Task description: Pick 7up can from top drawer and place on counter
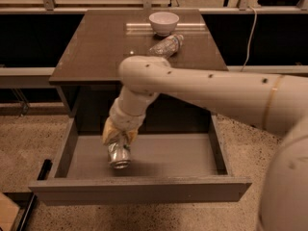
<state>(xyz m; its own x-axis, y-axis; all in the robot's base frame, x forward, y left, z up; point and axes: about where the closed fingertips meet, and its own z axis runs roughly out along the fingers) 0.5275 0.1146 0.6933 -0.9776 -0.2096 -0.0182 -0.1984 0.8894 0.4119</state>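
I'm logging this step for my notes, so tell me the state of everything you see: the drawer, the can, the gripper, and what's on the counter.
top drawer: pulled open.
7up can: over the drawer's inside, tilted, held by the gripper.
gripper: lowered into the drawer, fingers shut on the can.
plastic bottle: lying on its side on the counter.
bowl: upright, behind the bottle.
counter: holds bowl and bottle; can not yet on it.
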